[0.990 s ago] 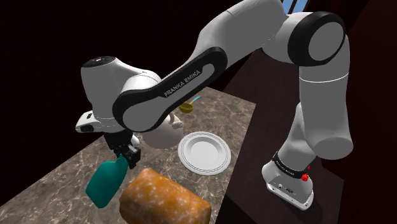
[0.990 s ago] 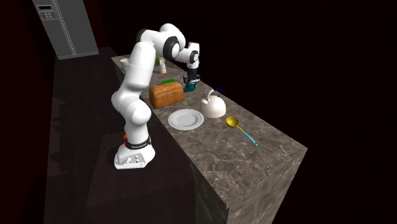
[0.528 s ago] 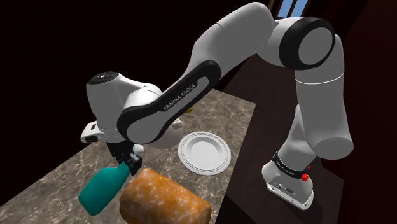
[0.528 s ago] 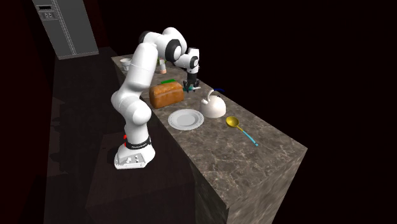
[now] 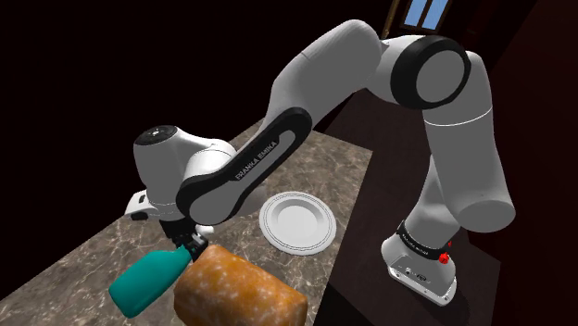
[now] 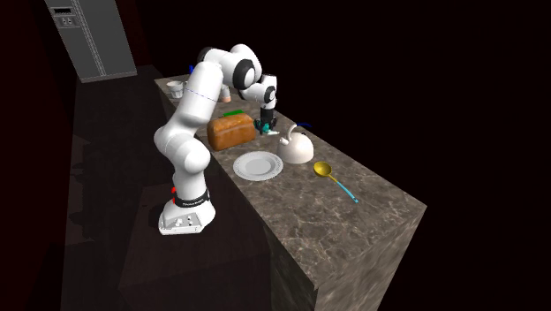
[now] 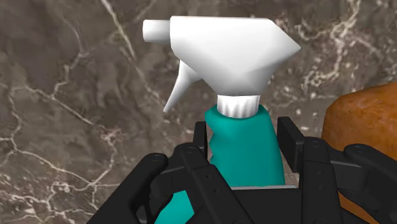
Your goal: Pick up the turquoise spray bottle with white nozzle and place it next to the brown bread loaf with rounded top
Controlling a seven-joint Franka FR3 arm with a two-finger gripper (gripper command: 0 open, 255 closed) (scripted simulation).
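Lowering since a second ago: spray bottle (image 5: pixel 144 282), neck clamped between fingers (image 7: pixel 292 145), now tilts further, just beside bread loaf (image 5: pixel 236 294), low over counter (image 5: pixel 83 255). Judgement: placement near, release pending.

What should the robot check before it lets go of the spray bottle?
1. Claw has a firm hold on the spray bottle: ok. Its fingers clasp the turquoise neck just under the white nozzle.
2. Bottle is next to the bread loaf: ok. It hangs close alongside the loaf.
3. Bottle touches the counter: cannot tell. Its bottom end is near the surface, but contact does not show.
4. Bottle is upright: not ok. It slants, bottom end towards the shoulder view's lower left, so it may tip over once released.
5. White plate is out of the way: ok. It lies apart from the bottle, on the loaf's other side.
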